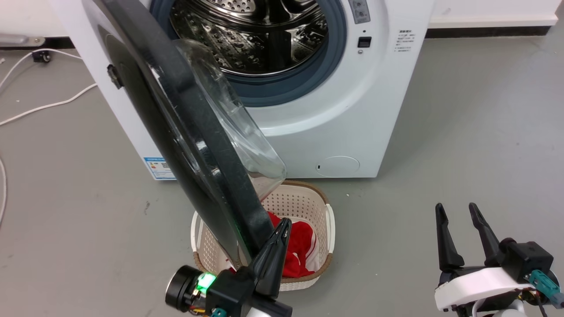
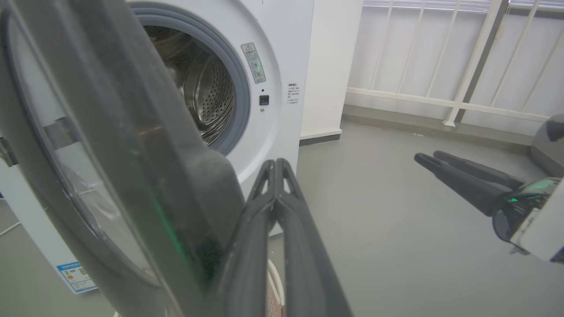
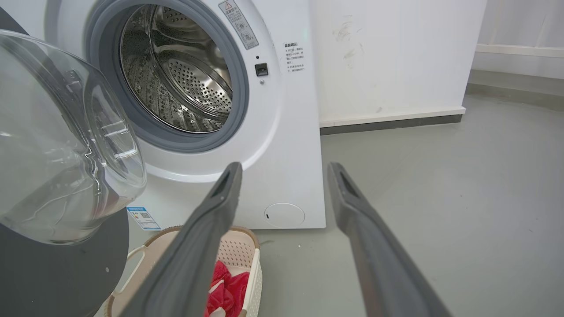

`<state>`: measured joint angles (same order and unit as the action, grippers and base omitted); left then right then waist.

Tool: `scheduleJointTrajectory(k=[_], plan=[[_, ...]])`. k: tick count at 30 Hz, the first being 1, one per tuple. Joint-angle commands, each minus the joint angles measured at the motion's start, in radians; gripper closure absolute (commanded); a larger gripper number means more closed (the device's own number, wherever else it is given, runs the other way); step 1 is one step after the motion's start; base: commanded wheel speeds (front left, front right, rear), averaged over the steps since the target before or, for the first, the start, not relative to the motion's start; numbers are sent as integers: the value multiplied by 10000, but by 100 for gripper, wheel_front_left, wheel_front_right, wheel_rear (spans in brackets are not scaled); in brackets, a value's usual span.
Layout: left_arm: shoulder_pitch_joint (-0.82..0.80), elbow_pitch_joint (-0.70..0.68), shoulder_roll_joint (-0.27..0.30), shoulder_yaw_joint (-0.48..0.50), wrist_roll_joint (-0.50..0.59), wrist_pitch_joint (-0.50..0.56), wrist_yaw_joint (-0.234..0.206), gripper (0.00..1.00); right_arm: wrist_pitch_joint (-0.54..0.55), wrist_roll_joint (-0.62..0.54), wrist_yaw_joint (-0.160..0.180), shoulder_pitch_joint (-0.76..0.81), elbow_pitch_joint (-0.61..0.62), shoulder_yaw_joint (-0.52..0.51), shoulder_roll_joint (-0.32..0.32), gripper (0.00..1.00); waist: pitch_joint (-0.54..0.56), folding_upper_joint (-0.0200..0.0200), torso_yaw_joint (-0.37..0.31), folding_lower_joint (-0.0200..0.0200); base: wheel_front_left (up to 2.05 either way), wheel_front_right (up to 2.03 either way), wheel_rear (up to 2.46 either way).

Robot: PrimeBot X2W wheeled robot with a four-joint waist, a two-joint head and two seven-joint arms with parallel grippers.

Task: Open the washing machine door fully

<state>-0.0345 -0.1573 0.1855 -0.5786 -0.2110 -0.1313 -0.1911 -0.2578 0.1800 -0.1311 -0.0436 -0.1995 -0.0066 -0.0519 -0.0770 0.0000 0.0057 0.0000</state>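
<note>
Task status: washing machine door [image 1: 202, 132] is unlatched and swung well out from the white machine [image 1: 335, 123], approx. edge-on to the head cam. Judged partway, not fully open.
Door posn: hinged on robot's left side of the front. Free edge hangs over the basket [image 1: 328, 220], and the clear glass bowl bulges toward the drum mouth.
Left to do: swing the door further toward robot's left until it stops. Looks like a fair arc remains; can't tell the hinge limit.
L gripper [image 1: 284, 226]: fingers pressed together, nothing between them. Lies just beside the door's low free edge on the bowl side, appears touching the rim. Reads as a push contact, not a grasp.
R gripper [image 1: 456, 207]: fingers apart, empty, well clear of door and machine, low at robot's right above the floor.
Drum [image 1: 251, 39]: steel, perforated. No laundry seen in the part visible.
Basket contents: red cloth w/ white stripes [image 1: 299, 251], piled on the near side. Rest of the basket is partly hidden by the door.
Risk (judgement): a closed-finger push may slip off the glossy rim; the door edge passes close over the basket.
</note>
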Motion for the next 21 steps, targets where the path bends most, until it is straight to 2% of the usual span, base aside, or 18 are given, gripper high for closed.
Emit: scheduleJointTrajectory(k=[1, 8, 21], plan=[[214, -158, 130, 99, 53, 7, -140, 100, -56, 7, 7, 102, 8, -39, 32, 0, 63, 0, 147, 0, 0, 0, 0], [984, -799, 384, 293, -106, 290, -572, 100, -21, 27, 5, 306, 115, -113, 32, 0, 207, 0, 901, 0, 0, 0, 0], [1581, -1318, 821, 656, 23, 332, -1090, 100, 63, 63, 5, 451, 246, -232, 29, 0, 255, 0, 2497, 0, 0, 0, 0]])
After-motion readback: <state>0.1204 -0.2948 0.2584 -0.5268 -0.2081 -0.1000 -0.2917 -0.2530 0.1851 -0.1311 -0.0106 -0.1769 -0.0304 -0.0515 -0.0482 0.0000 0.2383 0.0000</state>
